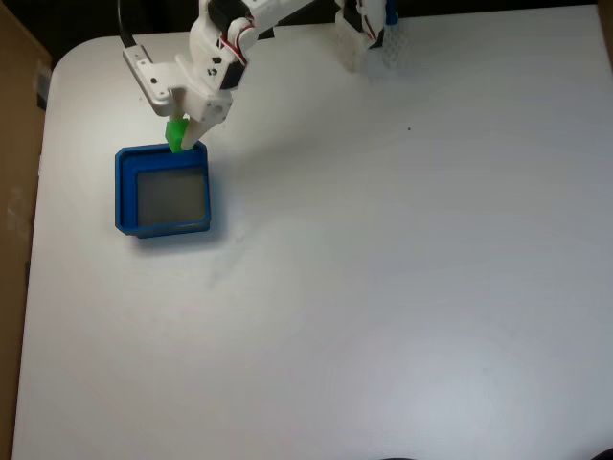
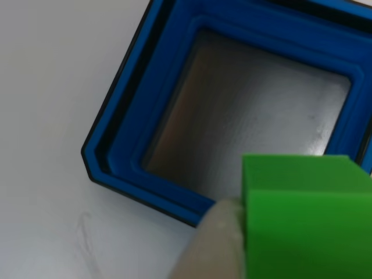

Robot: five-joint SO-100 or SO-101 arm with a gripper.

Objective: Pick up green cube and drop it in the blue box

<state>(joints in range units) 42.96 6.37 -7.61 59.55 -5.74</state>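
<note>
Green cube (image 1: 176,132) sits clamped in the white pincer (image 1: 184,137), poised at the far rim of the blue box (image 1: 124,192) on the white worktop (image 1: 383,287); the box's grey floor lies bare.

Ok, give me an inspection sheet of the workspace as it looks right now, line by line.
Surface: white table, rounded corner, a tiny dark speck in the fixed view.
Job's things: green cube held above the far edge of the blue box; the box's grey floor bare.
Clutter: nothing seen.
Grippers: gripper shut on the green cube, one pale finger against its side.
Cables: black cable running to the arm.
Surroundings: brown board left of the table, dark floor beyond.
</note>
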